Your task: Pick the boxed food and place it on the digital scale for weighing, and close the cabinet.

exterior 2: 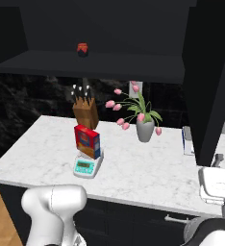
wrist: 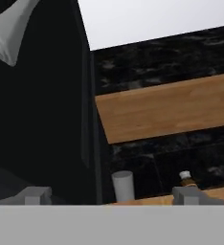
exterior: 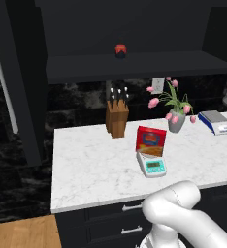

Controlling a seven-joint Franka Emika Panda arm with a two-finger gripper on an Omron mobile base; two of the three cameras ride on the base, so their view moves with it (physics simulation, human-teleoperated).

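Observation:
The red boxed food stands upright on the plate of the white digital scale, mid-counter; both also show in the right base view, the box on the scale. The black cabinet above is open, with its left door and right door swung out. My white hand hangs low beside the right door's lower edge. In the hand view my gripper is open with nothing between its fingertips, and the black door face with its silver handle lies to the left.
A small red jar sits on the cabinet shelf. A knife block, a vase of pink tulips and a blue-edged scale stand at the counter's back. Dark drawers lie below the counter edge.

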